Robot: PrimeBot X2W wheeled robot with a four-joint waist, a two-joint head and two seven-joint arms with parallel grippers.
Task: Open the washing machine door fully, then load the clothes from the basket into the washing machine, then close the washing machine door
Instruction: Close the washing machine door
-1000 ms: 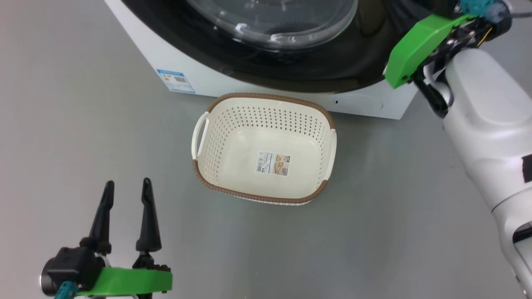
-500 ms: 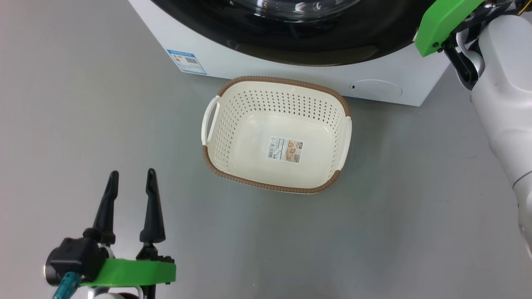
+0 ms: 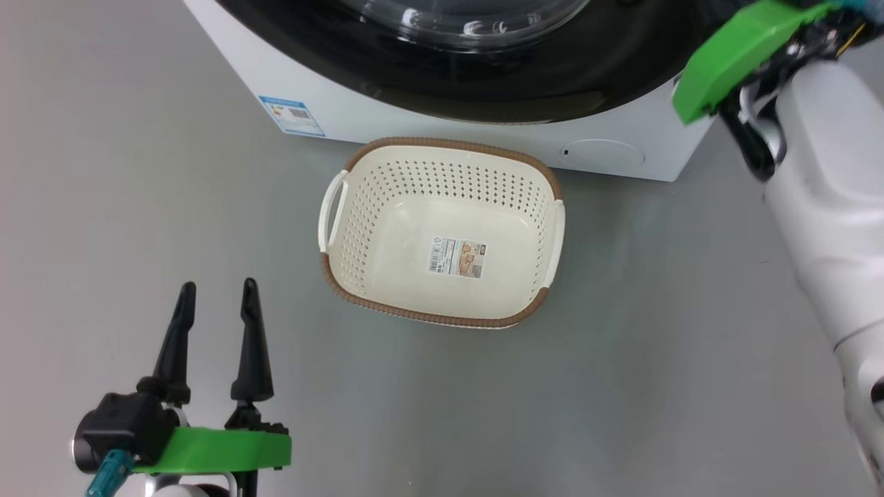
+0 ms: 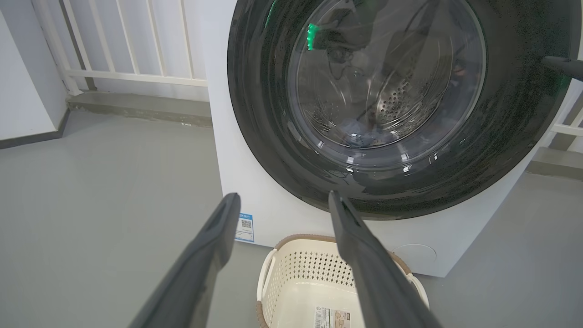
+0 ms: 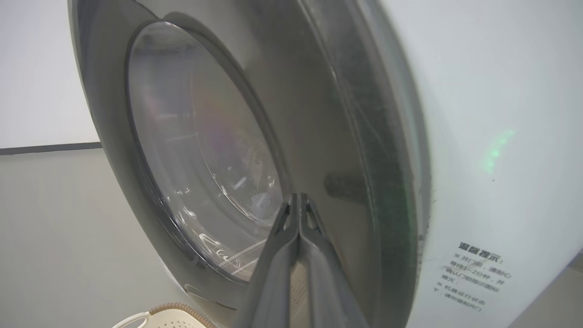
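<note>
The head view looks down on the basket (image 3: 345,273), which stands on the grey floor (image 3: 124,172) just in front of the washer (image 3: 387,117). The basket's long axis runs left to right, roughly along the washer's front, with a white handle (image 3: 330,219) at each short end and its mouth facing up. It holds nothing but a paper label (image 3: 457,257) on its bottom.

The left hand (image 3: 215,290) hovers at the lower left, well apart from the basket, released and holding nothing, with its fingers pointing towards the washer. The right arm (image 3: 822,207) reaches up past the washer's right corner.

The left wrist view faces most of the door (image 4: 264,136), which the head view cuts off. The door lies against the washer's front and looks shut, and its glass window (image 4: 387,77) faces the robot. The steel drum (image 4: 396,100) shows behind the glass, with something bluish low inside that is too dim to name. A white railing (image 4: 136,77) stands behind on the left.

The right wrist view sees the door edge-on and close. The right hand (image 5: 298,200) is clenched on nothing, its tips at the black ring near the door's outer edge. Whether they touch it cannot be told. Printed text (image 5: 473,273) marks the washer's front.
</note>
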